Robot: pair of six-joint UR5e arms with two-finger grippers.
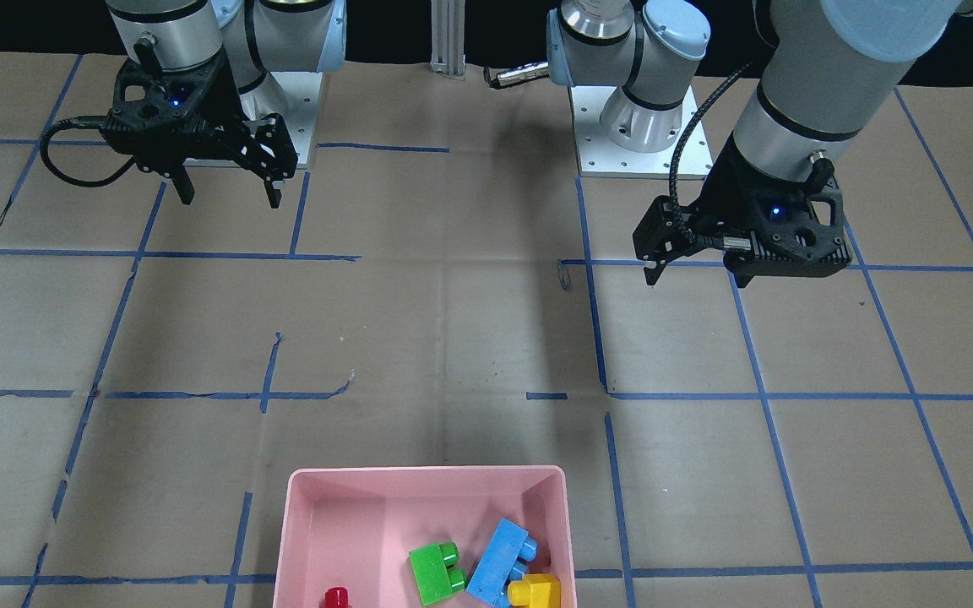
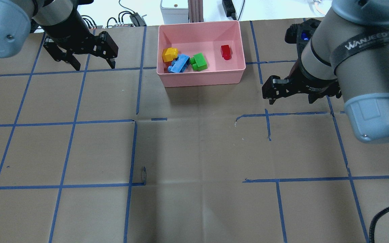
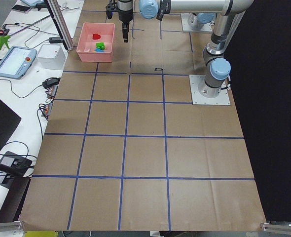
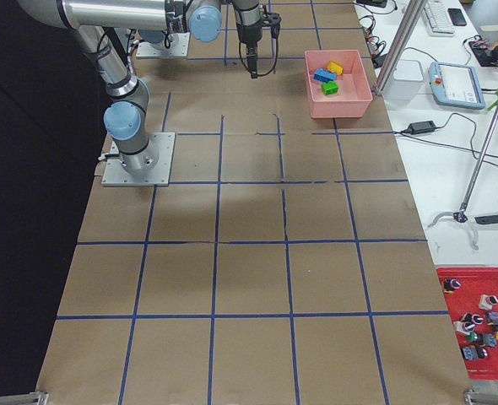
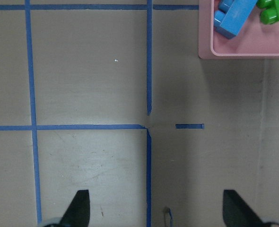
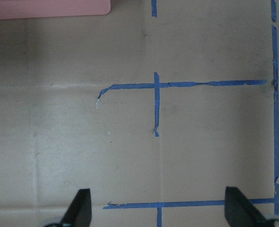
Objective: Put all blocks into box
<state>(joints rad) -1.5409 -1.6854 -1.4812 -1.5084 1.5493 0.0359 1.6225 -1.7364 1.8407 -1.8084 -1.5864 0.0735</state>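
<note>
Left gripper [image 2: 95, 64], upper left overhead, and right gripper [image 1: 231, 196]: jaws apart, empty. All four blocks [image 2: 199, 61] lie inside box [image 2: 201, 78]. Task judged complete; next move, retract only.

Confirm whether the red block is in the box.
In. The red block rests on the floor of the pink box, walls all around it.
</note>
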